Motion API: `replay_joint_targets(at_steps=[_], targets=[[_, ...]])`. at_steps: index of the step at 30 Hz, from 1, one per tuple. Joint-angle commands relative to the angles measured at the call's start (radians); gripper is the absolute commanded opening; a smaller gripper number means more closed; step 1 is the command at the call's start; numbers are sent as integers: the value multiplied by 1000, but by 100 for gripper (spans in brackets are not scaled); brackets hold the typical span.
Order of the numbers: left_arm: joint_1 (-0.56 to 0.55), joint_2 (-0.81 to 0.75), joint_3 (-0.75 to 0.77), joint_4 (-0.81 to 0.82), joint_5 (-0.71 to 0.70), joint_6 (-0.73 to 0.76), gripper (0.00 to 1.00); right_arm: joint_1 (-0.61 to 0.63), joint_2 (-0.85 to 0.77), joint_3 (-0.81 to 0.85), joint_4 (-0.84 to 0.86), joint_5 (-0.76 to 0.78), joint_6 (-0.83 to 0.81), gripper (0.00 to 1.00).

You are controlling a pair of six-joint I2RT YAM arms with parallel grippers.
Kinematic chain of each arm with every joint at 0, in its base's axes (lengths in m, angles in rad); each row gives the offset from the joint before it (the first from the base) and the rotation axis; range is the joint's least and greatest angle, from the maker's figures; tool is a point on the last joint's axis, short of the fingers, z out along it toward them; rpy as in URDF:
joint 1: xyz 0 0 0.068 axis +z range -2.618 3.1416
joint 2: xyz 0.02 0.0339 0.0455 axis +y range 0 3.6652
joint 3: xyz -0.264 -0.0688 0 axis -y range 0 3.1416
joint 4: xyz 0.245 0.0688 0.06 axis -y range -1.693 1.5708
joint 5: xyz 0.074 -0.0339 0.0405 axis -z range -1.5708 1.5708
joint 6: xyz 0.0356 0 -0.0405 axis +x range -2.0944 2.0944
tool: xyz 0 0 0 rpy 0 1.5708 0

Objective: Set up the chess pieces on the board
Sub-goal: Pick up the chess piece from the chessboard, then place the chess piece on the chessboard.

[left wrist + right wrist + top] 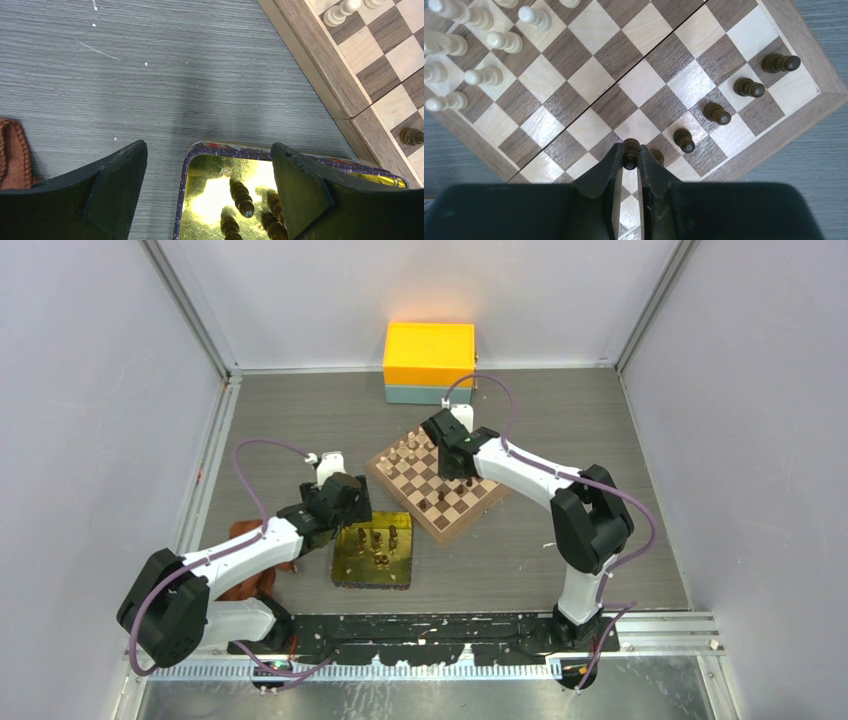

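Clamped between the close-set fingers of the right gripper (630, 159): one dark-brown pawn (631, 146), upright, round head on top, low over the board (796, 107) a couple of squares in from its tan border; base on the square or just above it, impossible to tell. Just beside the right finger, half hidden, a second pawn (655, 156). Beyond that, four more dark chess pieces (717, 113) in a straight line parallel to the border, one per square, upright, turned wood with small knob heads, a gap between each pair. Past the line, a broad band of bare light and dark squares, then the pale chessmen (484, 76) massed at the opposite side. Left gripper (207, 150) with jaws wide apart, hanging over the far rim of the gold tray (182, 200), left finger above the grey surface (150, 75), right finger above the tray. Inside the tray, near that right finger, a small cluster of dark chessmen (241, 196) on the shiny floor. To the right of the tray, the board's edge close by, a narrow strip of surface between the two. To the left, a brown pouch (12, 155) at the frame's edge, apart from the left finger. Ahead of the left gripper, open wood-grain surface. Beyond the board's far corner, a yellow box (429, 355) against the back wall.
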Motion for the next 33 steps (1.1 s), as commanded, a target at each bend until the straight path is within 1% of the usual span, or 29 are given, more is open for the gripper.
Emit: replay_joint_targets(at_steps=[1, 16, 24, 33], targets=[[-3, -2, 6, 48, -25, -13, 94, 18, -88, -21, -2, 32, 4, 7], [-2, -2, 10, 44, -24, -13, 94, 84, -189, -126, -18, 58, 32, 6], [-3, 1, 11, 45, -22, -9, 94, 94, -178, -161, 5, 62, 45, 6], [-2, 10, 18, 42, -20, -6, 94, 93, -126, -146, 30, 55, 36, 6]])
